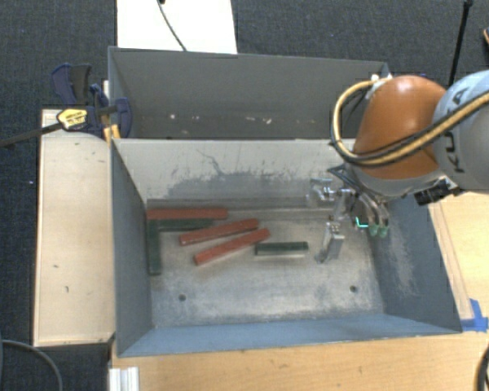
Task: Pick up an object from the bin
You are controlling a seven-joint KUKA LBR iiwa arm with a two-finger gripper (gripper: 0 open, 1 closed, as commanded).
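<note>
Grey metal bin (134, 218), seen from above: sloping walls, scuffed flat floor. My arm (473, 129) enters over the bin's right wall. Its wrist carries a rounded orange cover (395, 125), looped by yellow and black cables (342, 116).

On the left and middle of the floor lie six slim bars, all flat.
- A long red-brown bar (187, 213) lies along the foot of the far wall.
- A dark green upright bar (153, 249) runs toward the near wall from that bar's left end.
- A second dark green bar (187, 225) lies just under the long red-brown one.
- Two tilted red-brown bars (220, 233) (231, 248) lie side by side, their right ends raised toward the far wall.
- A short dark green bar (281, 250) lies apart from the others, level, to the right of the tilted pair.

My gripper (329, 254) hangs from the wrist over the right part of the floor, slightly tilted, with its tip low. It stands just beside the right end of the short dark green bar, with a narrow strip of bare floor between them. That bar is the nearest thing to me and nothing is held. Whether my gripper is open or closed I cannot tell, nor whether its tip touches the floor.
</note>
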